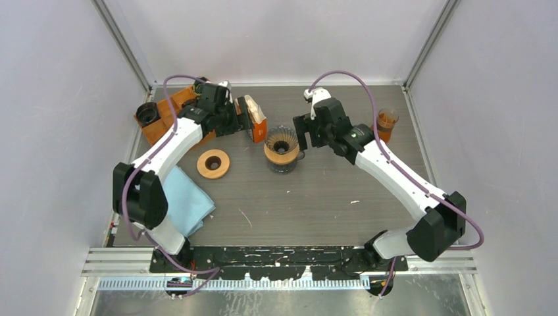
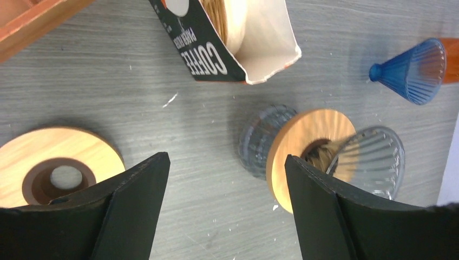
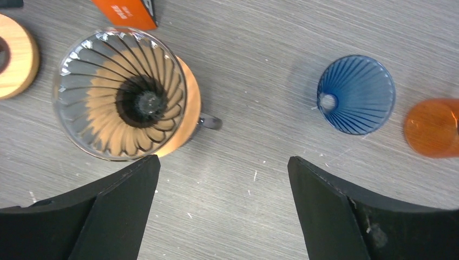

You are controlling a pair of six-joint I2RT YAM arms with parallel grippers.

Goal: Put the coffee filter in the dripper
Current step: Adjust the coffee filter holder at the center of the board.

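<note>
The clear ribbed glass dripper (image 1: 281, 145) sits on a wooden collar over a glass server at the table's middle; I see only glass inside it in the right wrist view (image 3: 122, 95). The open coffee filter box (image 1: 253, 118) lies just left of it, with brown filters (image 2: 230, 19) showing in its mouth. My left gripper (image 1: 235, 123) is open and empty beside the box; in its wrist view (image 2: 224, 168) the dripper (image 2: 346, 157) is to the right. My right gripper (image 1: 304, 135) is open and empty just right of the dripper, over bare table (image 3: 223, 162).
A loose wooden ring (image 1: 213, 164) lies left of the dripper. A blue dripper (image 3: 355, 95) and an orange glass (image 1: 386, 124) stand to the right. An orange tray (image 1: 164, 118) with a black cup (image 1: 147, 113) is at back left. A blue cloth (image 1: 187, 197) lies front left.
</note>
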